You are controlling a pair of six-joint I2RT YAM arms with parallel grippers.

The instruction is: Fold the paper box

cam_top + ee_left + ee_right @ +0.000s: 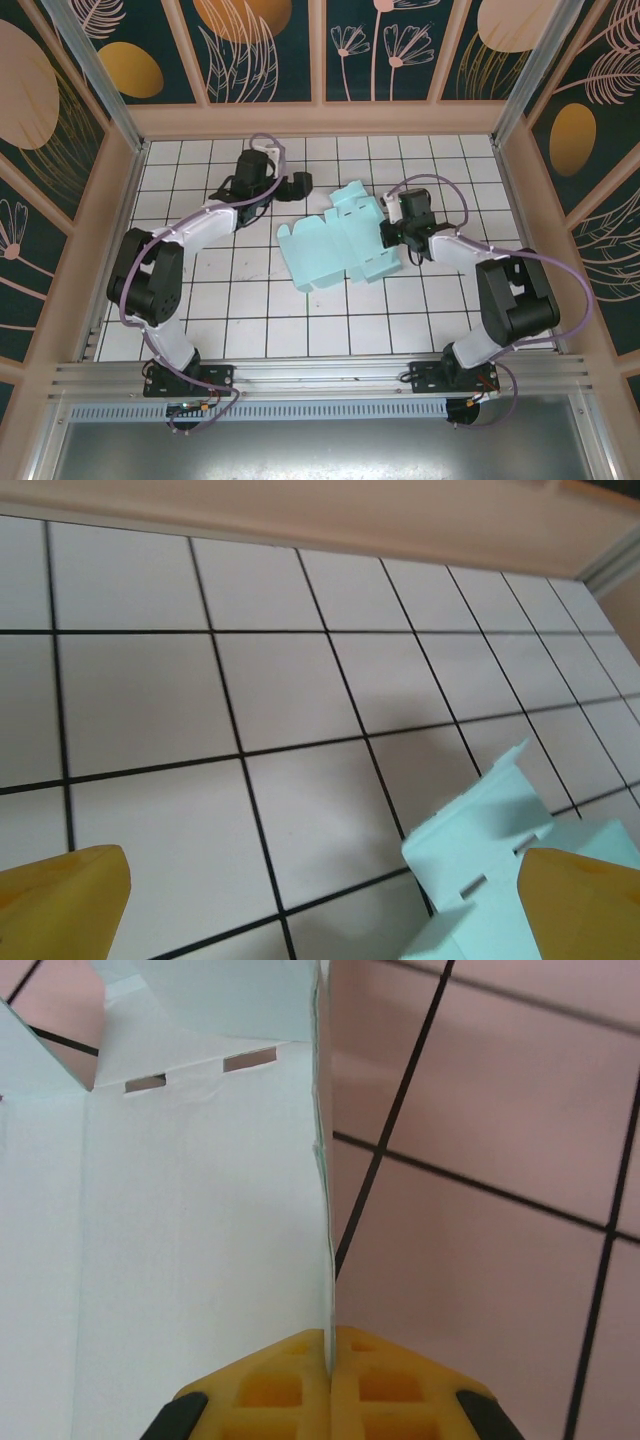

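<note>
Paper box (335, 240): centre of the top view, spread out on the tiled table (250, 310); lower right corner of the left wrist view; left half of the right wrist view.
Done so far: little, by the look of it. Panels opened out, flaps and rounded tabs loose, one side panel stood upright at the right edge.
Left to do: most of the folding, as judged. No closed box shape yet, other walls lying low, slots (250, 1060) unfilled.
Right gripper (395, 240): at the card's right edge, yellow fingers (280, 1390) pressed together at the bottom of the right wrist view, thin upright card pinched between them.
Left gripper (300, 183): just up and left of the card, not touching it; yellow tips far apart in the lower corners of the left wrist view, bare tile between.
Hard to make out: underside of the card; exact crease lines from above; how much of the right edge sits under the arm; whether any tab is already tucked.
</note>
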